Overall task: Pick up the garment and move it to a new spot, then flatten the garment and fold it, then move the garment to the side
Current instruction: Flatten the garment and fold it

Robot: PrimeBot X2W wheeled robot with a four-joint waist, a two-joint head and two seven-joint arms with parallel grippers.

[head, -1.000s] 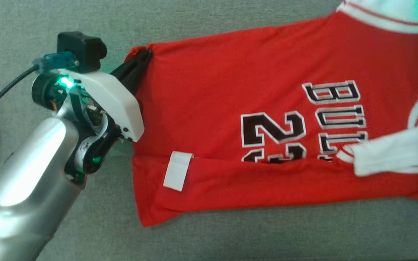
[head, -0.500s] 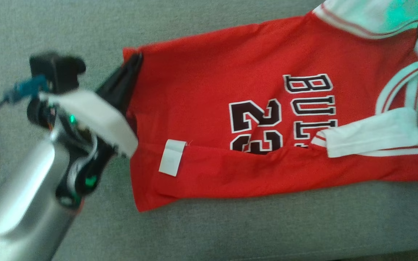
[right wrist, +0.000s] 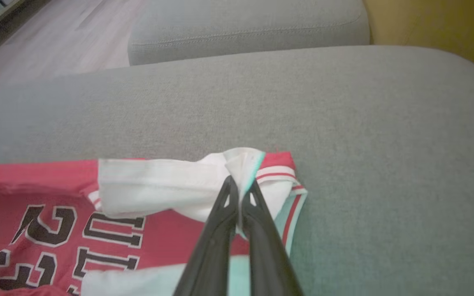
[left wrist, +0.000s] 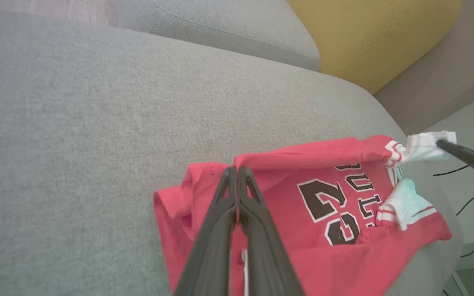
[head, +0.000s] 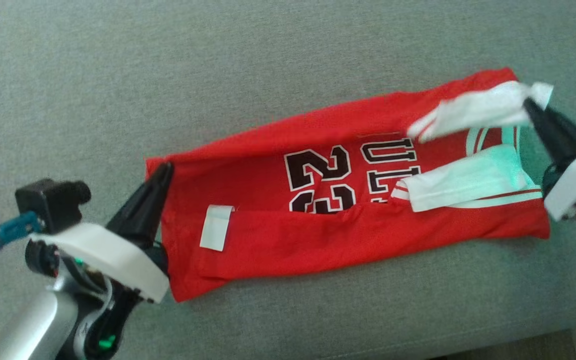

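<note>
1. Red jersey [head: 318, 235] lies across the middle of the head view on a grey sofa cushion [head: 268, 65], its long axis running from lower left to upper right. The near long edge is already turned up over the printed number [head: 318, 180]. A white label [head: 217, 227] sits on that flap at lower left.
2. Left gripper [head: 160, 175], lower left of the head view, is clenched on the far hem corner. The left wrist view shows red cloth pinched at the tips, with the edge beyond bunched into a ridge.
3. Right gripper [head: 530, 106], upper right, is clenched on a white sleeve. The right wrist view shows white cloth wrapped about the tips.
4. The far long edge looks lifted off the cushion between the two holds. Judged step: the second lengthwise fold, bringing the far edge over toward the near one.
5. To do it well:
   - Carry both ends at one height and one pace, with the edge taut enough not to sag mid-span.
   - Lay it parallel to the near edge.
   - Lower it onto the cloth before letting go.
6. Watch the right-hand hold. It has the sleeve alone, so a hard pull may stretch the sleeve and leave the body behind.
7. The second sleeve [head: 468, 182] lies folded in at centre right and may get trapped crooked under the fold.
8. The cushion's front edge runs close along the bottom right, so don't drag the jersey that way.
</note>
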